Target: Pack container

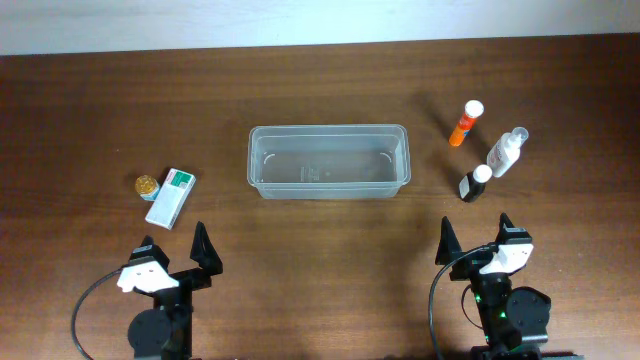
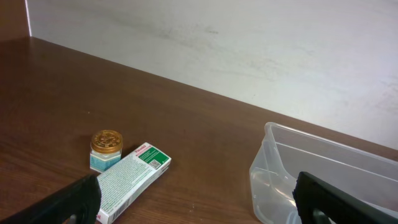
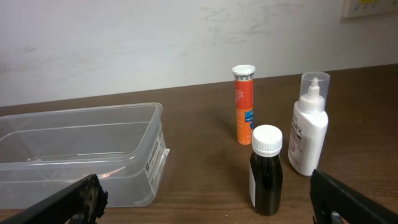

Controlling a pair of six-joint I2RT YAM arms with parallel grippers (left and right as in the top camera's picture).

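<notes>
Left of the container (image 1: pixel 328 129): box (image 1: pixel 171 196), jar (image 1: pixel 147 185). Right of it: orange tube (image 1: pixel 464 124), white bottle (image 1: pixel 505 153), dark bottle (image 1: pixel 474 184). Left gripper (image 1: pixel 175 252), right gripper (image 1: pixel 477 240): wide apart.

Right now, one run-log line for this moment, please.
container: empty | left gripper: open | right gripper: open | orange tube, white bottle, dark bottle, box, jar: on table

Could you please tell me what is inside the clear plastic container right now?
Nothing is inside the container: the overhead view looks straight down onto its bare floor, with only faint moulded marks. No part of the interior is covered.
</notes>
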